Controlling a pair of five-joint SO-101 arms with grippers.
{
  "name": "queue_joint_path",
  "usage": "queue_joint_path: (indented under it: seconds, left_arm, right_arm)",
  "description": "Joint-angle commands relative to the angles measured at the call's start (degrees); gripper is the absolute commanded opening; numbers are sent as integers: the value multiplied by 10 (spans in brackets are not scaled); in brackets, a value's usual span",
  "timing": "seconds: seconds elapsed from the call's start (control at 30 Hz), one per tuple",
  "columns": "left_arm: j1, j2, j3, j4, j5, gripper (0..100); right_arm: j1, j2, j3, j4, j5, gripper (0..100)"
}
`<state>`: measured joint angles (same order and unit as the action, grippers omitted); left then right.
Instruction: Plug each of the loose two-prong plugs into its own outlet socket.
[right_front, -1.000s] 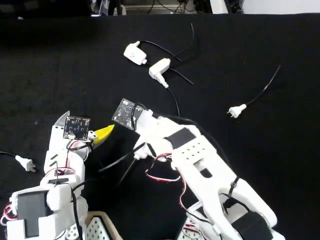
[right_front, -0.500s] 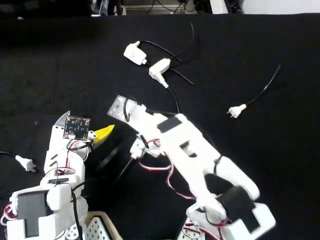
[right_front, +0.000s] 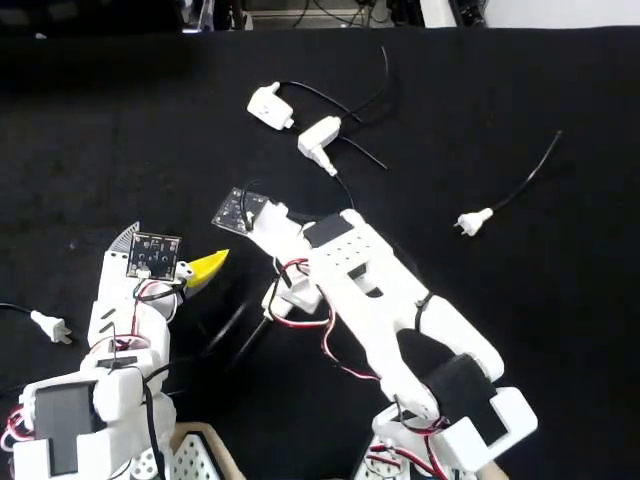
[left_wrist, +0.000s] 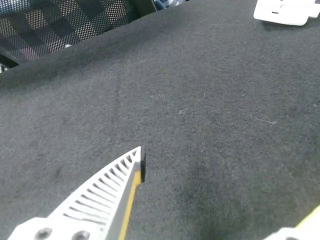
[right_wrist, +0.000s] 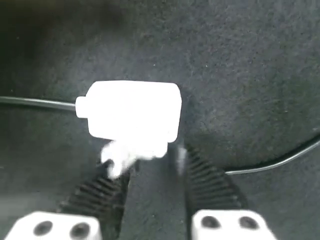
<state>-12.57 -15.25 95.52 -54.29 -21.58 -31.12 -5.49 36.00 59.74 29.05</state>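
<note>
The right claw (right_wrist: 150, 166) is open a little way and holds nothing. A white socket block (right_wrist: 131, 111) lies on the black desk (right_front: 540, 90) just past its fingertips (right_wrist: 200, 175). A blurry white bit sits right by one fingertip, and I cannot tell if it touches. I think the step now is to get hold of this block. To do that well, the claw should line up so the fat middle of the block sits between both fingers. Then it should squeeze the two flat sides, not the thin black cord (right_wrist: 35, 101) at the block's end. It should go slowly, because a bump could push the light block away. The left claw (left_wrist: 227, 181) is open wide over bare desk and holds nothing. The high view works like a map. It shows two white blocks close together at the far part of the desk, the upper block (right_front: 269, 105) and the lower block (right_front: 320, 138). I cannot tell which one the right claw faces. It also shows the two loose plugs. The right plug (right_front: 474, 221) lies well apart from both arms, and the left plug (right_front: 50, 326) lies near the left arm. Neither plug is in a socket yet, so most of the job is left. The right wrist view gives the close look at the gap between fingers and block, which the map cannot give.
</note>
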Motion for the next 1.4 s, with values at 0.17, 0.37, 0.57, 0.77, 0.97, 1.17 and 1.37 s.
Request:
queue_joint_path:
  seconds: [0.17,0.37,0.57,0.77,0.97,1.17,1.37]
  left_arm:
    - [1,-12,11,4,-2,522]
    - [1,-12,11,4,-2,522]
    - [1,-12,11,4,-2,522]
    - [1,-12,11,4,-2,522]
    - [1,-12,11,4,-2,522]
    - [1,-12,11,4,-2,522]
    - [1,-12,11,4,-2,522]
  right_arm:
    - [-4,-6,-29,3,-3,170]
    - [-11,-6,-44,10,-1,170]
    - [-19,-6,-102,76,-1,171]
    - [-64,-6,-119,89,-5,171]
    - [-79,-5,-123,67,-5,171]
    - [-82,-5,-123,53,-4,157]
    - [-78,0,-138,52,-5,41]
